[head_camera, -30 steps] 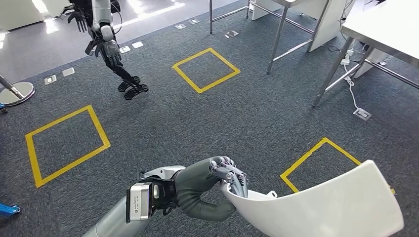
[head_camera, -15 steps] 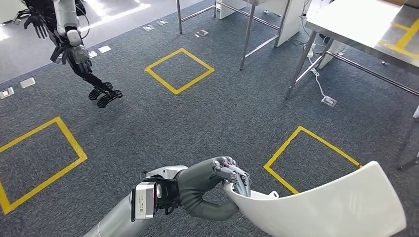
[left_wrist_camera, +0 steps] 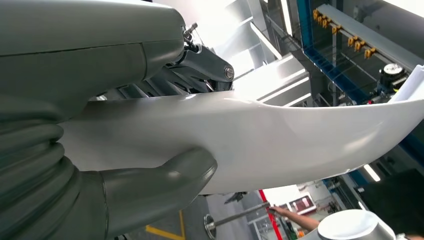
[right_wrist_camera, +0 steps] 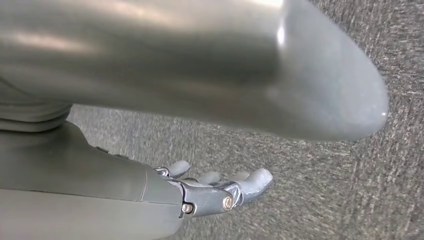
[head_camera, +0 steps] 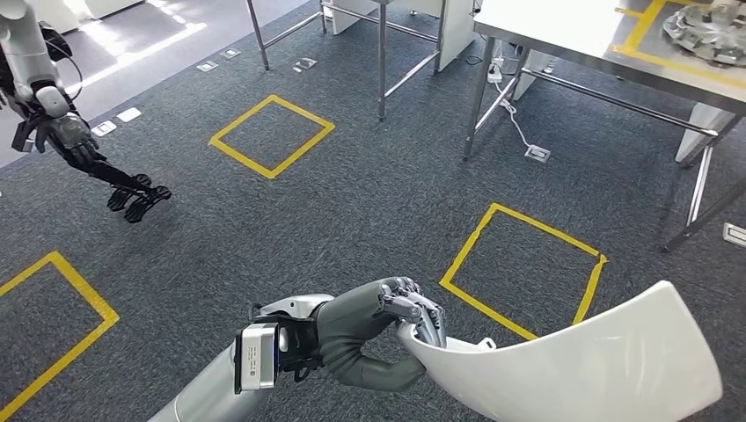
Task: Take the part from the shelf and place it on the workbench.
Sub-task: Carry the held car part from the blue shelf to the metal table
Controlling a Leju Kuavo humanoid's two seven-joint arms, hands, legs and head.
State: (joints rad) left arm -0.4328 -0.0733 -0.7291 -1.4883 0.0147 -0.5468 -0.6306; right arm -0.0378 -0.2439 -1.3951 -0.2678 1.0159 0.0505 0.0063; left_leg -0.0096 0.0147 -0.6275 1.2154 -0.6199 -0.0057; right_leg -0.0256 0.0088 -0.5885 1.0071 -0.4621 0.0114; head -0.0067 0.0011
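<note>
I am looking down from the head view and my left hand is gripping one end of the big white part. Its fingers are curling over the top edge, and in the left wrist view the thick thumb is pressing up against the smooth white underside, so the part is being pinched between them. The part is being held in the air over the grey carpet, low and to the right in my view, and its far end is running off the edge of the picture, so I cannot see its whole shape. My right hand is hanging over the carpet with its fingers stretched out side by side and nothing in them, though the thumb close to the camera is blocking a lot. The workbench is showing at the top right, cut off, with yellow tape on it and a round grey thing I cannot make out. Another robot's arm and dark hand are hanging at the far left. Yellow tape squares are lying on the carpet. A small box on my left wrist is carrying a label, but it is too tiny for me to read.
</note>
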